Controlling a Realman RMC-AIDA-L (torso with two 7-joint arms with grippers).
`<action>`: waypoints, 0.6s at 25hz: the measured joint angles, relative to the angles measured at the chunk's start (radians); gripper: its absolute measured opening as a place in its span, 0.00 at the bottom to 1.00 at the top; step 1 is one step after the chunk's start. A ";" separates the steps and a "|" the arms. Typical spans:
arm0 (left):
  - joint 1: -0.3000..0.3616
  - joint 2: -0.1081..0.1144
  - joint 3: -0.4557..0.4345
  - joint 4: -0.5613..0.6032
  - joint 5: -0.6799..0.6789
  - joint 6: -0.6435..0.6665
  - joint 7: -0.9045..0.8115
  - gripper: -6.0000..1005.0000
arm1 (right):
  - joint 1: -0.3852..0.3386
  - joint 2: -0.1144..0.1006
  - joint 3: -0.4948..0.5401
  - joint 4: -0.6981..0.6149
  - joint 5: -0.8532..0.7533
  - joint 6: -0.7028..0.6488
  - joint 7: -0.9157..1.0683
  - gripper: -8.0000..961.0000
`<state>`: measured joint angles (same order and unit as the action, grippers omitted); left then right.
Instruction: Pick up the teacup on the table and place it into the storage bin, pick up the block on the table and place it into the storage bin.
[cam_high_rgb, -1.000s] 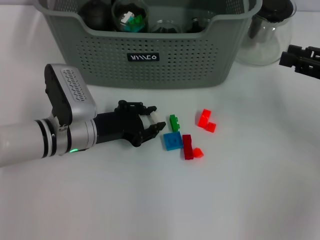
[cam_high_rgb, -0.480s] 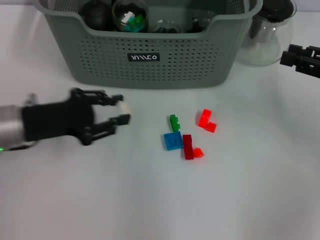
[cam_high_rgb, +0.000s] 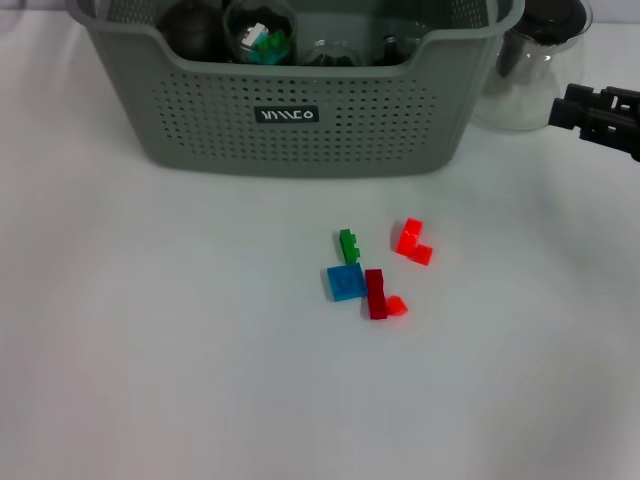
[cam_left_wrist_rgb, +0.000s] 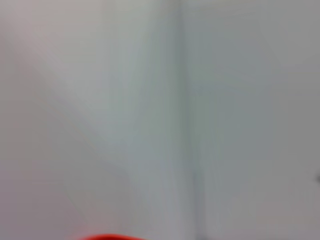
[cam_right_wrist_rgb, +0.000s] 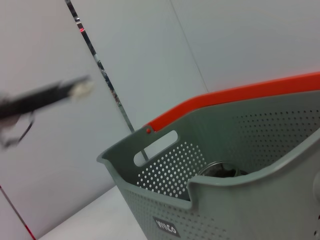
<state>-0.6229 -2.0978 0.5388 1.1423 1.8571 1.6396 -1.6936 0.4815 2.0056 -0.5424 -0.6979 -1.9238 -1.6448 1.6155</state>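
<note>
Nearest on the white table (cam_high_rgb: 150, 380) lie the loose blocks, a white piece already lifted from beside them in the left gripper: a blue block (cam_high_rgb: 345, 281) touching a dark red block (cam_high_rgb: 376, 293) with a small orange-red piece at its end, a green block (cam_high_rgb: 348, 244) just behind the blue one, and a bright red block (cam_high_rgb: 411, 240) a little apart toward the right. Beyond them stands the storage bin (cam_high_rgb: 300, 130), already holding dark rounded items and a clear one with small coloured pieces inside — whether a teacup is among them I cannot tell, but none stands on the table. So the block work looks unfinished. The right gripper (cam_high_rgb: 600, 115) waits at the far right beside a glass pitcher (cam_high_rgb: 535, 75); whether it is released or clenched cannot be told. In the right wrist view a thin dark arm-like shape with a pale tip (cam_right_wrist_rgb: 45, 97) hangs blurred to the left of the bin — possibly the left arm, which the head view does not show.
</note>
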 joint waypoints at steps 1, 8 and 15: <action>-0.043 0.023 0.034 0.011 0.050 -0.086 -0.094 0.41 | 0.000 0.000 0.000 0.000 -0.001 -0.001 0.000 0.51; -0.274 0.155 0.300 -0.139 0.473 -0.425 -0.519 0.41 | -0.006 0.001 -0.001 -0.001 -0.009 -0.008 -0.001 0.51; -0.380 0.071 0.360 -0.292 0.772 -0.591 -0.608 0.41 | -0.009 0.002 -0.002 -0.002 -0.009 -0.010 -0.002 0.51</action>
<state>-1.0028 -2.0272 0.8983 0.8505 2.6294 1.0489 -2.3017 0.4725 2.0077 -0.5445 -0.6995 -1.9329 -1.6546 1.6137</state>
